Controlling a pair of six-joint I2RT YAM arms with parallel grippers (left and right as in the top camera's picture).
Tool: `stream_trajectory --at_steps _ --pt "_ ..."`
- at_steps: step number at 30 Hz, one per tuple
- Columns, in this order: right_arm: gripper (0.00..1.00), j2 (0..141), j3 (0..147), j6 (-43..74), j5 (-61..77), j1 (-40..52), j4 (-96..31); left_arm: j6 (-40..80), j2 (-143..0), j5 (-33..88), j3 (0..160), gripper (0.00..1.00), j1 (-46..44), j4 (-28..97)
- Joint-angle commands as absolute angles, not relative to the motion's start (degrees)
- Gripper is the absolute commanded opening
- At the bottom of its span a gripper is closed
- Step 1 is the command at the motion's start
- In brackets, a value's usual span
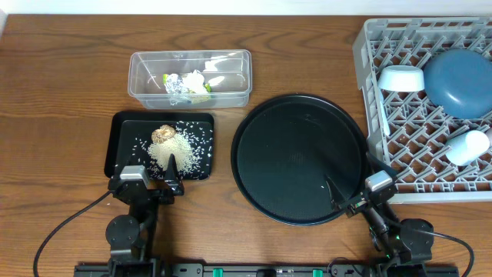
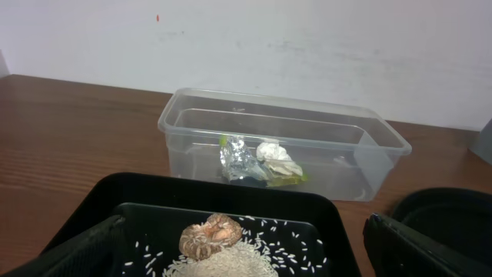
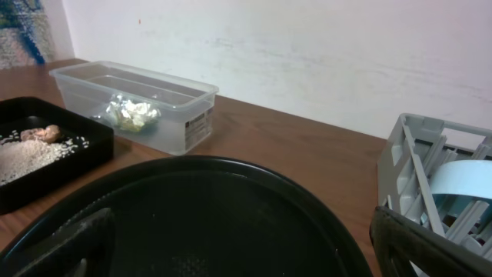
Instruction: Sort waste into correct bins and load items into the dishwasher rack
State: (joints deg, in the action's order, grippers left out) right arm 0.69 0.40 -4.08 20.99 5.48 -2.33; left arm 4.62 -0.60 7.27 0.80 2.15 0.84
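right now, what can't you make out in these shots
- Overhead: the dishwasher rack and blue plate run off the right edge.
- Right wrist: a pale blue item sits half behind the rack wall; unidentifiable.
- Overhead: the waste in the clear tub is too small to separate.

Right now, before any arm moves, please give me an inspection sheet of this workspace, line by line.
Surface: wooden table, no spill seen outside the containers.
Job's things: clear tub holds foil wad and yellow-green wrapper; black rectangular tray holds brown lump and rice; rack holds blue plate, bowl, one cup; spoon and stick not seen.
Clutter: round black tray, looks bare.
Grippers: left gripper open, over the rectangular tray's near edge; right gripper open, over the round tray's near rim; both empty.
Cables: left cable and right cable, black, by the arm bases.
Surroundings: white wall behind the table; a blue-and-white patterned area at the far left.
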Motion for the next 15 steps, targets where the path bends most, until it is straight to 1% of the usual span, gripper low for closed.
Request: stream_trajectory --at_steps 1,15 --pt "0.99 0.4 0.3 -4.8 21.0 5.6 -2.6 4.1 -0.2 8.2 0.2 0.98 2.3 3.4" --pt "0.99 0.4 0.3 -4.8 21.0 5.6 -2.6 4.1 -0.2 8.2 0.2 0.98 2.3 3.4"
